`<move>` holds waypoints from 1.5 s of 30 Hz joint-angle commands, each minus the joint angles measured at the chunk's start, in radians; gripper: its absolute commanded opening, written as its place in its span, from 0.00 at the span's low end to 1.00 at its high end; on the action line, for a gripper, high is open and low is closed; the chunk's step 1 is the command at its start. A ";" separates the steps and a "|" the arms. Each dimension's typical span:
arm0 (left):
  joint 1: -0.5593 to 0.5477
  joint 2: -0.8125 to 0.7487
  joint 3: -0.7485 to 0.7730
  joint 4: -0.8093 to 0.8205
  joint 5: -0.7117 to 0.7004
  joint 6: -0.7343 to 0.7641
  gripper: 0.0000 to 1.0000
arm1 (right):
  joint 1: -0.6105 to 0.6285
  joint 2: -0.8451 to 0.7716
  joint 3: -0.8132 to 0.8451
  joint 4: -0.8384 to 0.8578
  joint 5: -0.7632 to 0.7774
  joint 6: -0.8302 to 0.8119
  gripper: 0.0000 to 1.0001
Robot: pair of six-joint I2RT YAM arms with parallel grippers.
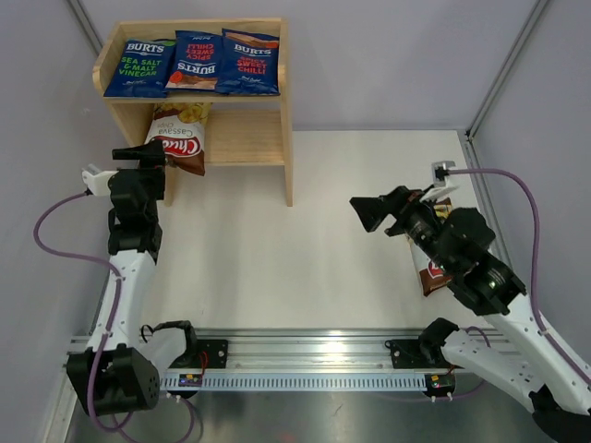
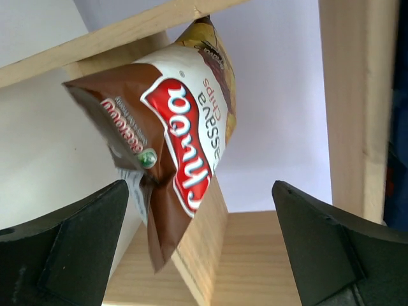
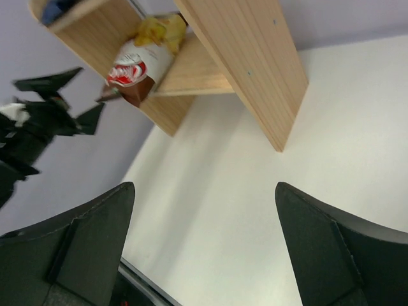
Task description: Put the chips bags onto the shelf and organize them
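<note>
With left claw (image 1: 143, 155) spread empty beside tilted bag (image 1: 180, 134) at upper left, risks knocking it off shelf (image 1: 247, 138); right claw (image 1: 369, 212) spread too.

Ahead of me the light wooden shelf (image 1: 266, 138) carries three dark blue Burts bags (image 1: 196, 60) side by side on its top tier, a brown-and-white Chuba bag (image 1: 178, 137) tilts out of the lower tier's left end, and a second Chuba bag (image 1: 431, 274) lies on the bench (image 1: 305, 249) to my right.
</note>
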 commanded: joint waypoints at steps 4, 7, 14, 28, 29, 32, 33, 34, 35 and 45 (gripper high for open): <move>0.009 -0.274 -0.030 -0.251 0.146 0.191 0.99 | -0.053 0.278 0.200 -0.270 -0.099 -0.177 0.99; 0.009 -0.342 0.014 -0.424 0.315 0.339 0.99 | -0.237 0.367 0.219 -0.286 -0.291 -0.170 0.99; 0.006 -0.509 0.036 -0.679 0.792 0.710 0.99 | -0.501 0.534 0.308 -0.373 -0.321 -0.235 0.99; -0.180 -0.678 0.013 -0.823 0.609 0.907 0.99 | -1.067 0.735 0.296 -0.150 -0.630 -0.122 0.99; -0.187 -0.690 0.014 -0.831 0.514 0.909 0.99 | -1.104 0.755 0.271 -0.035 -0.690 -0.022 0.98; -0.220 -0.732 -0.001 -0.839 0.391 0.892 0.99 | -1.167 0.829 0.222 0.009 -0.730 -0.023 0.95; -0.233 -0.735 -0.006 -0.833 0.401 0.893 0.99 | -1.169 0.846 0.223 -0.006 -0.671 -0.047 0.95; -0.238 -0.738 -0.019 -0.822 0.420 0.890 0.99 | -1.175 0.878 0.220 -0.019 -0.649 -0.067 0.95; -0.241 -0.742 -0.045 -0.799 0.455 0.889 0.99 | -1.177 0.892 0.217 -0.031 -0.628 -0.102 0.95; -0.385 -0.721 -0.038 -0.816 0.418 0.889 0.99 | -1.172 1.065 0.220 -0.080 -0.587 -0.219 0.96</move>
